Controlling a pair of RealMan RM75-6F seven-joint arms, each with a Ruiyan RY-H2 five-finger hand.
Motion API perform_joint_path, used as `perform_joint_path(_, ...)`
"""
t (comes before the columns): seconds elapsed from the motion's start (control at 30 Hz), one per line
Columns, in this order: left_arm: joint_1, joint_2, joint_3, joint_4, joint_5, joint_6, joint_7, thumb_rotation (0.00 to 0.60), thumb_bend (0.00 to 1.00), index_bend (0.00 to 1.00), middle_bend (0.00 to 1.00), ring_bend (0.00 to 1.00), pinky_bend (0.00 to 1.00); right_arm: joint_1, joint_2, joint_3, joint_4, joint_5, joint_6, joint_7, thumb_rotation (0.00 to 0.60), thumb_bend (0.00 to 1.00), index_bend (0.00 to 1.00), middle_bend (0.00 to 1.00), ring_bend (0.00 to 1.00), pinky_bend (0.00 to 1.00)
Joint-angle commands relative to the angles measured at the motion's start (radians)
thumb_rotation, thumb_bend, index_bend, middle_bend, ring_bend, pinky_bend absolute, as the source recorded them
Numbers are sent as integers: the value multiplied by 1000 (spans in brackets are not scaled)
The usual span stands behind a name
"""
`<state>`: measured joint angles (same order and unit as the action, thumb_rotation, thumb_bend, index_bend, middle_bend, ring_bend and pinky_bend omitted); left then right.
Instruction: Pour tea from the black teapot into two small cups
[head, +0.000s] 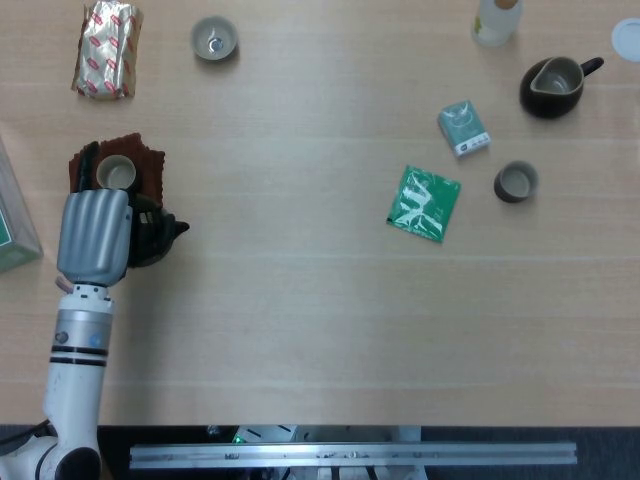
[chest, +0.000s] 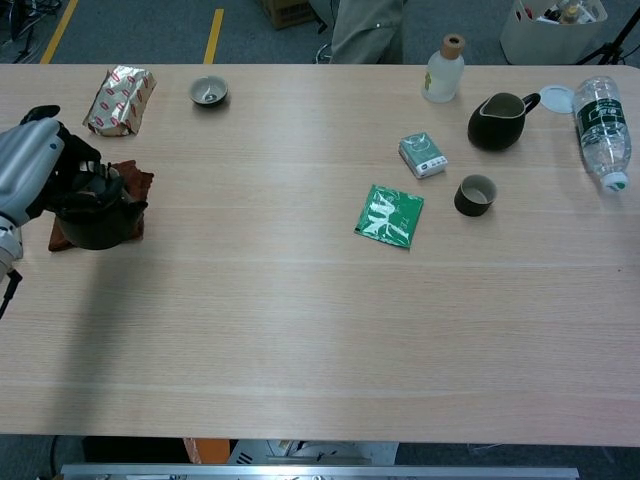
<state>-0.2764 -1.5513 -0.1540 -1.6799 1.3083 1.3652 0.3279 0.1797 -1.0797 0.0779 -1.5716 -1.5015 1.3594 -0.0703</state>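
Note:
My left hand (head: 95, 238) (chest: 28, 170) grips the black teapot (head: 155, 238) (chest: 98, 220) at the table's left side, held just in front of the brown cloth (head: 140, 165) (chest: 136, 183). A small cup (head: 115, 174) stands on that cloth, right behind the hand in the head view; the chest view hides it behind the hand and pot. A second small cup (head: 516, 182) (chest: 475, 194) stands far to the right. A third little cup (head: 214, 39) (chest: 208, 91) sits at the back left. My right hand appears in neither view.
A dark pitcher (head: 554, 86) (chest: 499, 121), a white bottle (chest: 443, 70) and a lying water bottle (chest: 602, 118) stand at the back right. Green packets (head: 424, 203) (head: 463, 128) lie mid-right. A foil pack (head: 106, 49) lies back left, a box (head: 12, 225) at the left edge.

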Motion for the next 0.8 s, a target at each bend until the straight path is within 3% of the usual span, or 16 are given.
perform_joint_path(0.03, -1, 1, -2, -1, -3, 2, -5, 594, 387, 924, 1000, 856, 37, 2, 0, -1, 0, 3, -3, -3, 600, 257, 246, 225, 42, 64)
perform_joint_path(0.5, -6, 40, 22, -37, 42, 11, -10, 592, 388, 917, 1000, 849, 37, 72, 12, -6, -16, 1, -110, -88, 600, 256, 246, 225, 42, 89)
perform_joint_path(0.67, -6, 57, 37, -62, 67, 15, -4, 592, 388, 913, 1000, 848, 37, 139, 2, -3, -37, 7, -209, -125, 600, 256, 246, 229, 60, 178)
perform_joint_path(0.8, -7, 69, 49, -84, 85, 16, 4, 591, 389, 912, 1000, 847, 37, 203, -29, 2, -42, 37, -311, -169, 600, 256, 246, 250, 70, 183)
